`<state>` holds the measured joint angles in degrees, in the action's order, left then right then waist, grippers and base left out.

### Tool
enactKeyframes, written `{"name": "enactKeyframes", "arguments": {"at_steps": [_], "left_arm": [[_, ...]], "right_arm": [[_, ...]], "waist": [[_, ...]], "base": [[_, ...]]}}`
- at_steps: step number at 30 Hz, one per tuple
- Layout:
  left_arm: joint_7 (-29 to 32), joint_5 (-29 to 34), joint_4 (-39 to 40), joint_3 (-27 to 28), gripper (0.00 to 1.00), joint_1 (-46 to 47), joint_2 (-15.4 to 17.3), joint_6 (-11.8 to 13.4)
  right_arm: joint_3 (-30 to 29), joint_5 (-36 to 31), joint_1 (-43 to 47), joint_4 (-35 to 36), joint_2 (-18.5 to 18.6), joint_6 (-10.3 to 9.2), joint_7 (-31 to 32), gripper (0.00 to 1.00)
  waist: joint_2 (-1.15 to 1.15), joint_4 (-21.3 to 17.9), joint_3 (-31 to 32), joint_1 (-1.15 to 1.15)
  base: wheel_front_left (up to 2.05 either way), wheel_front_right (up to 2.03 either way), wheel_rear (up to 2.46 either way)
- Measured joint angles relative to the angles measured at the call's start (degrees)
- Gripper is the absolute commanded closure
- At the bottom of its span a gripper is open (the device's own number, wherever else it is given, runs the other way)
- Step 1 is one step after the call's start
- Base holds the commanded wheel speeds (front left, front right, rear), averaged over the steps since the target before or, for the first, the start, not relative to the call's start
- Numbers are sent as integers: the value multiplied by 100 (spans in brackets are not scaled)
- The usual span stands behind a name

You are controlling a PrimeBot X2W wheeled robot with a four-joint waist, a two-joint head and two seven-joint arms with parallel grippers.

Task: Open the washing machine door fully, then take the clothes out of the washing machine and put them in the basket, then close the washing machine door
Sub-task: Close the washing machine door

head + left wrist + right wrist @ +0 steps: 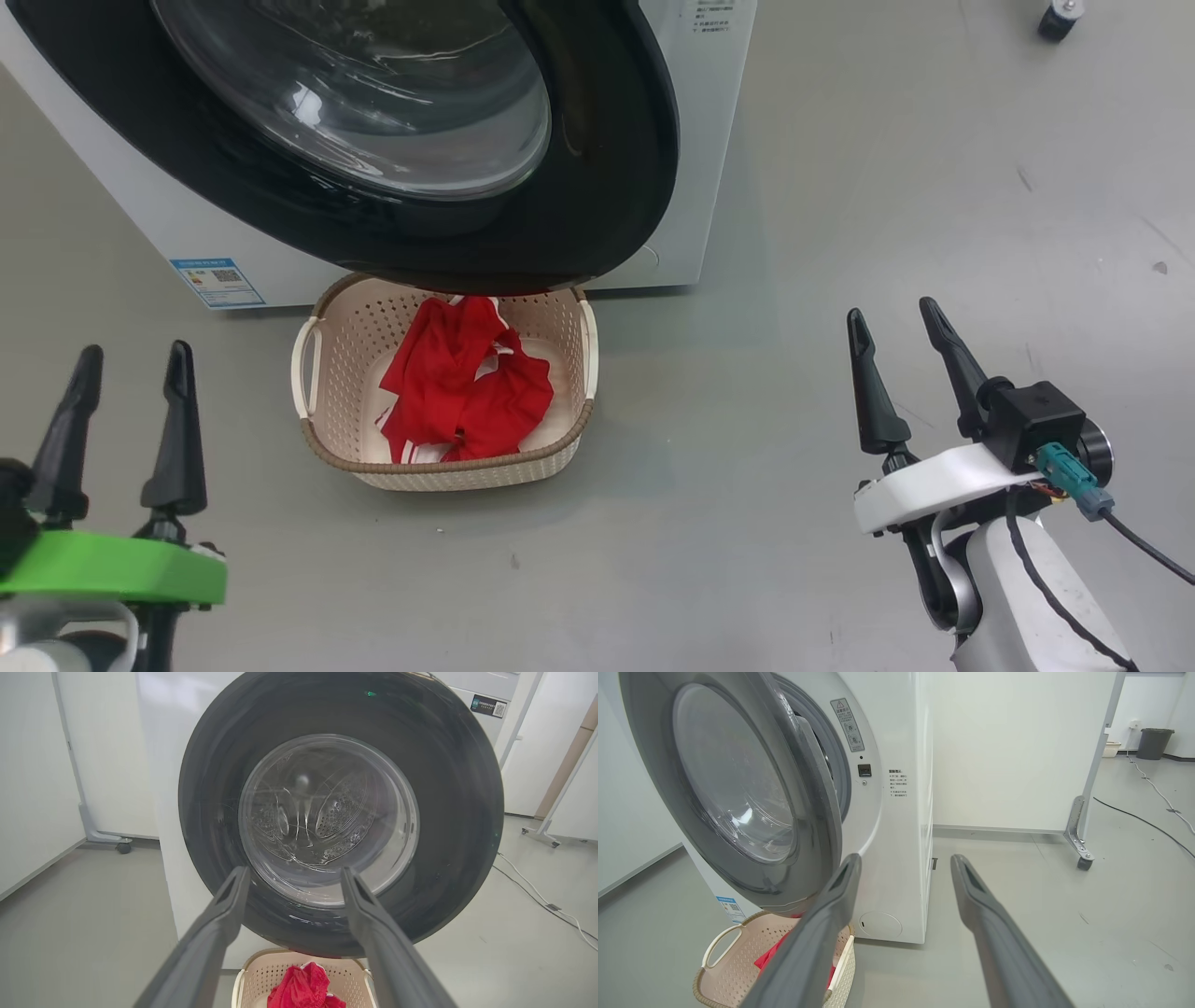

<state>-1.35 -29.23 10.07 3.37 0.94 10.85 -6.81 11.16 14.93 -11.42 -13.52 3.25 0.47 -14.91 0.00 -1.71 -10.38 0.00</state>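
The red clothes (467, 383) lie bunched in the cream basket (448, 476) on the floor, right under the washing machine door (597, 187). That door, with its black rim and glass bowl (327, 816), hangs partly ajar from the white washing machine (896, 826), a gap showing at its right edge. My left gripper (131, 359) is open and empty at the lower left, facing the door (336, 812). Out to the right of the basket, my right gripper (901, 317) is open and empty too. The red clothes (303, 987) peek from the basket (733, 956) in both wrist views.
A blue label (219, 282) sits low on the machine's front. A wheeled partition foot (1080, 847) stands to the right of the machine, with cables (542, 896) on the floor and a dark bin (1154, 743) far back. Grey floor spreads around the basket.
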Motion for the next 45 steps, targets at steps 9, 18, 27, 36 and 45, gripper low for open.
{"name": "enactKeyframes", "arguments": {"at_steps": [9, 18, 27, 36, 45], "left_arm": [[-213, 826, -403, -426, 0, -399, -79, 452], [-330, 1020, -582, -602, 0, -587, -281, 720], [-402, 1069, -657, -724, 0, -599, -420, 857], [-463, 1112, -679, -760, 0, -603, -448, 905], [-476, 1120, -708, -781, 0, -607, -454, 955]], "right_arm": [[-21, -45, 327, -98, -2, 5, 0, 0], [-24, -54, 592, -141, -9, 4, 0, 0], [-59, -67, 625, -127, -12, 5, 0, 0], [-94, -90, 696, -93, -16, 5, 0, 0], [-113, -90, 706, -80, -25, 14, 0, 24]], "waist": [[0, -25, 285, 0], [0, -45, 488, 0], [0, -49, 544, 0], [0, -33, 545, 0], [0, -17, 563, 0]], "base": [[0, 0, 0], [0, 0, 0], [0, 0, 0], [0, 0, 0], [0, 0, 0]]}}
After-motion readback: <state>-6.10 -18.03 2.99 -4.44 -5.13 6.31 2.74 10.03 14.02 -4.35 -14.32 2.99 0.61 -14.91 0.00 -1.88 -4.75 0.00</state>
